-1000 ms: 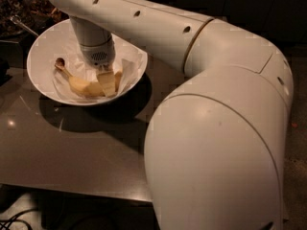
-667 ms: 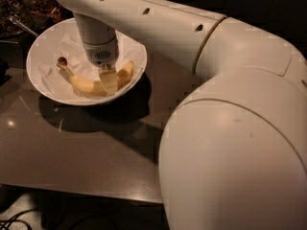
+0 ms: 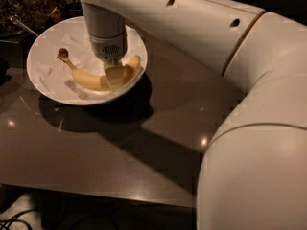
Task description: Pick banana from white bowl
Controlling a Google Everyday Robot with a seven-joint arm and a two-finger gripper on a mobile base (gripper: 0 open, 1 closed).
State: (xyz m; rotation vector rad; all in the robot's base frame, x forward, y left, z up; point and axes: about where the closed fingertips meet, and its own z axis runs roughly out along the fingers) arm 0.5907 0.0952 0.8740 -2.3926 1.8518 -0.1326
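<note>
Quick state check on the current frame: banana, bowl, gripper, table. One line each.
banana: in the white bowl, whole and unpeeled, dark stem end pointing left.
white bowl: upright on the table, holding the banana.
gripper: lowered into the bowl, at the banana just right of its middle.
table: dark top, bearing the bowl.

Kitchen-like spot: dark table [image 3: 96,150], fingers [image 3: 114,76] on banana [image 3: 88,80] in white bowl [image 3: 45,85].
</note>
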